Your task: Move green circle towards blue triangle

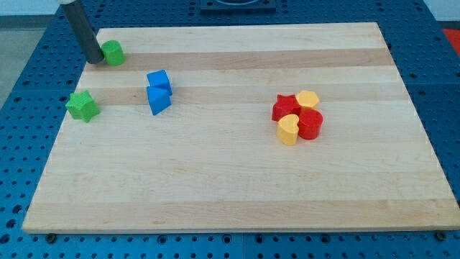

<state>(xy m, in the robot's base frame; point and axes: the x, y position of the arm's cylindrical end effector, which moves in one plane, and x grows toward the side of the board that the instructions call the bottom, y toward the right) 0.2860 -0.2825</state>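
Note:
The green circle (113,52) sits near the top left corner of the wooden board (230,180). My tip (94,60) rests just left of it, touching or nearly touching its left side. The blue triangle (158,100) lies lower and to the right of the green circle, with a blue cube (159,80) touching it from above.
A green star (83,106) lies at the board's left edge, below my tip. At centre right a cluster holds a red star (286,108), a yellow block (307,98), a red cylinder (310,124) and a yellow heart (288,130).

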